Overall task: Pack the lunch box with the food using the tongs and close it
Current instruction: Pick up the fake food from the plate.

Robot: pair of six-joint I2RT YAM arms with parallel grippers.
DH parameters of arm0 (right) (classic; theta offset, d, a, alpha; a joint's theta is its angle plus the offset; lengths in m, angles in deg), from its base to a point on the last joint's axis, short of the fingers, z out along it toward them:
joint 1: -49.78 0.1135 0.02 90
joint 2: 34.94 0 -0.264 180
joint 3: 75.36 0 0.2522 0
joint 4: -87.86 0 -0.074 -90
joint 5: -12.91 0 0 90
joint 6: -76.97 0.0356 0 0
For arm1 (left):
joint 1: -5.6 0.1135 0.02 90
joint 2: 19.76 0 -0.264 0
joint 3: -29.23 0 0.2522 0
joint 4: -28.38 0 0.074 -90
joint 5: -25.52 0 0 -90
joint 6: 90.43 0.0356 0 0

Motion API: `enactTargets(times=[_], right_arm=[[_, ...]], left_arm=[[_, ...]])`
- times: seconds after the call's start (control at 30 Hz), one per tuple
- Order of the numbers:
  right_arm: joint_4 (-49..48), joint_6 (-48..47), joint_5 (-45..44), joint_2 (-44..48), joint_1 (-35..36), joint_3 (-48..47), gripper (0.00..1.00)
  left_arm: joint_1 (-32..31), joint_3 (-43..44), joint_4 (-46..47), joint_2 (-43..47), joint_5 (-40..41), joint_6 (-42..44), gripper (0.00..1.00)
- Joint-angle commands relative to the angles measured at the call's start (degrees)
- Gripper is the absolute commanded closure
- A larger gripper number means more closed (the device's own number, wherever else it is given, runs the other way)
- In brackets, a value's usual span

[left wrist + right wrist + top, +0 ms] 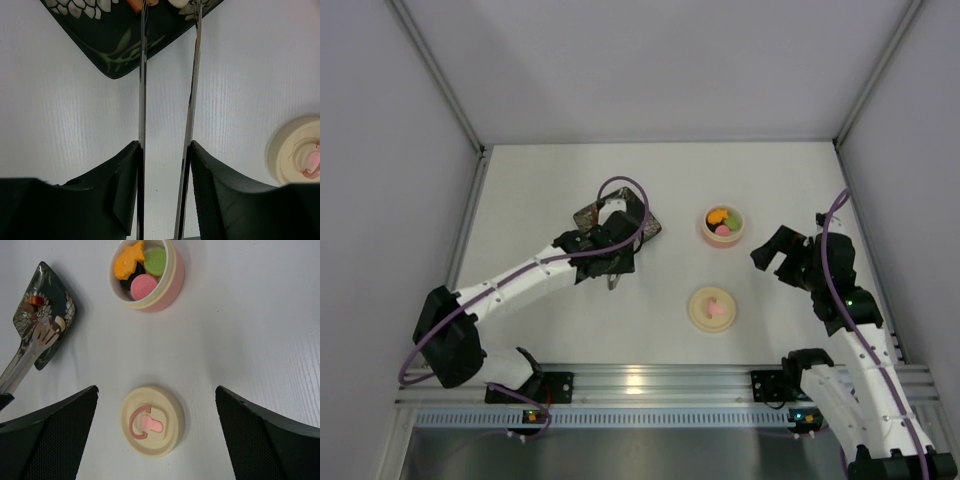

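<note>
My left gripper (164,145) is shut on the silvery tongs (142,100), whose two arms stay a little apart. The tong tips (47,332) reach over the dark floral plate (100,35), among the orange (36,300), brown and cream food left there. The pink lunch box (170,290) stands uncovered with orange, green, pink and black food (143,286) inside. Its cream lid (152,420) with the pink knob lies flat on the table in front of the box. My right gripper (156,389) hovers wide open to the right of the lid, touching nothing.
In the top view the plate (650,228) is left of the lunch box (723,245), partly under the left gripper (610,255). The lid (713,308) lies nearer the arm bases, left of the right gripper (775,255). Grey walls enclose the white table on three sides.
</note>
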Motion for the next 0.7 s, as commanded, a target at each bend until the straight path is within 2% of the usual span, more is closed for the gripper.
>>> enactTargets(times=[0.0, 0.67], right_arm=[[-3.15, -0.15, -0.24, 0.83, -0.93, 0.58, 0.0], [-3.24, -0.15, -0.42, 0.74, -0.93, 0.84, 0.01]], left_arm=[[0.75, 2.14, 3.52, -0.87, -1.14, 1.16, 0.52], [1.89, 5.4, 3.43, -4.48, -2.82, 4.24, 0.54]])
